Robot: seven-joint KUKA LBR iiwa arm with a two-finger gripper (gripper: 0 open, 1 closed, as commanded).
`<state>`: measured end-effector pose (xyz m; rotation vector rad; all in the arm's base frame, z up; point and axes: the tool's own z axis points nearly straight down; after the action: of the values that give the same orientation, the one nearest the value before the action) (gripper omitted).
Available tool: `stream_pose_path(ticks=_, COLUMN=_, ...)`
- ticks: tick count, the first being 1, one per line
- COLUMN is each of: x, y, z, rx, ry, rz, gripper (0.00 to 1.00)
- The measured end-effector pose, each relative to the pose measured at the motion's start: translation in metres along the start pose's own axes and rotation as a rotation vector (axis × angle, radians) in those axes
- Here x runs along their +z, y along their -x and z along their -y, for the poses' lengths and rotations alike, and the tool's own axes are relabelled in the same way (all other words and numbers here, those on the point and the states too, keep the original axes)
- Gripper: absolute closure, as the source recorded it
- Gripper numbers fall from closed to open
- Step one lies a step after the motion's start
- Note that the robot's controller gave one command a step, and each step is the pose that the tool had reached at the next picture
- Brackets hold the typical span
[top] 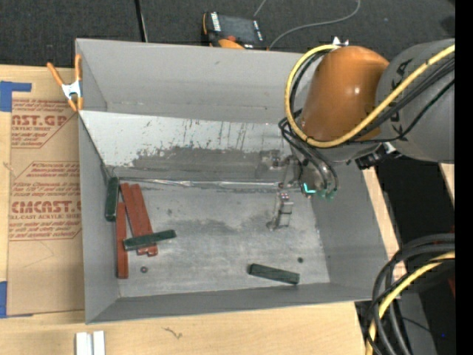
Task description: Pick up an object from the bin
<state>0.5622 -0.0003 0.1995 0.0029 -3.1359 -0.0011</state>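
A grey arm point(421, 102) wears an orange dome cover point(344, 91), looped with yellow and black cables point(295, 87), above the small metal gripper point(281, 214).

The bin point(207, 231) is grey metal, its floor scratched and dull. The dark green stick point(273, 274) looks matt, the red-brown bars point(137, 213) too. The orange cover point(344, 87) on the arm point(425, 106) is smooth and glossy.
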Motion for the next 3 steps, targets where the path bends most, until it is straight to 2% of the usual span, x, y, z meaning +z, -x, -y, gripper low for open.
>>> stream_pose_path(ticks=1, x=-0.002, y=-0.04, z=-0.087, rx=-0.103, ry=0.003, rz=0.005, gripper=0.0)
stream_pose_path(ticks=2, x=0.118, y=0.013, z=-0.165, rx=-0.215, ry=0.0, rz=0.003, gripper=0.0)
stream_pose_path(ticks=3, x=0.131, y=-0.023, z=-0.119, rx=-0.431, ry=-0.003, rz=0.003, gripper=0.0)
